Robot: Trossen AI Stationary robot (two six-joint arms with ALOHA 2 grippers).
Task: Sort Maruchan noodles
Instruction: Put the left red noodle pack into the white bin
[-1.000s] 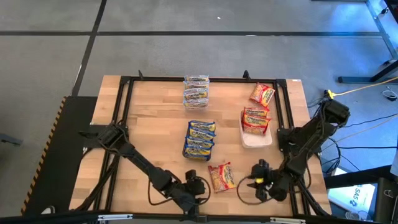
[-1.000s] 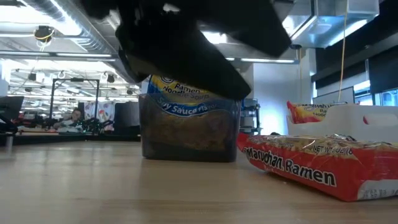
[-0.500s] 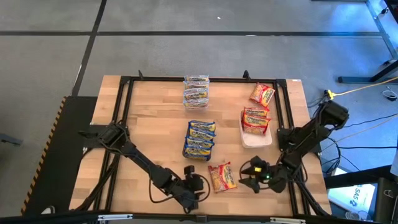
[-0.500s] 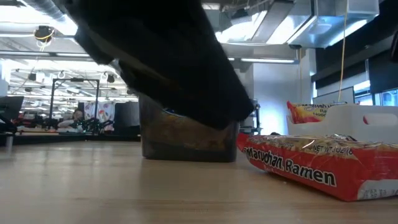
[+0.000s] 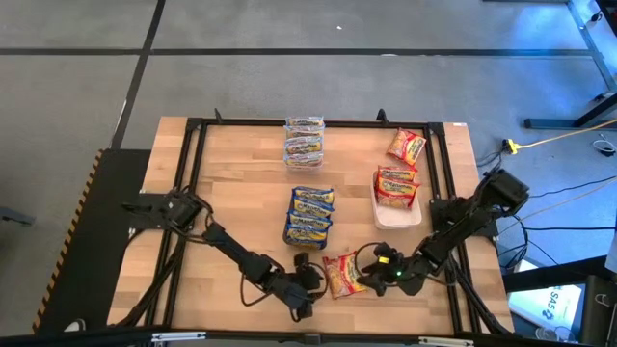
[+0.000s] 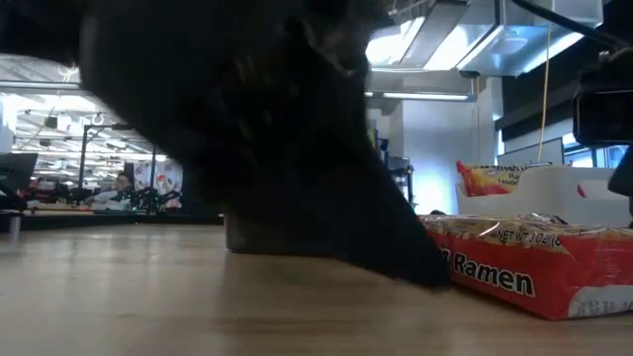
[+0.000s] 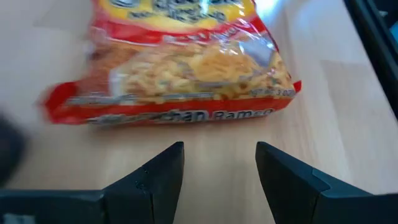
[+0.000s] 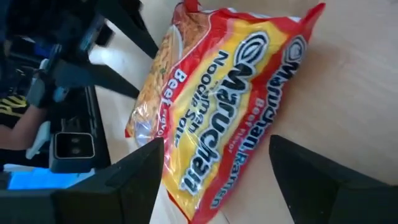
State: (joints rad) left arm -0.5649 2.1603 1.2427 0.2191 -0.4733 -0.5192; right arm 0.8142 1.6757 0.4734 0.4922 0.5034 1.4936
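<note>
my right gripper is spread wide at the red noodle packet lying near the table's front edge, my left gripper parted on its other side. probably light, crinkly, slippery; i'd pinch across its short edges.

Light butcher-block wooden table top bordered by a black metal frame. White rectangular plastic tray near the right edge. Grey concrete floor surrounds the table; yellow cable at right.
</note>
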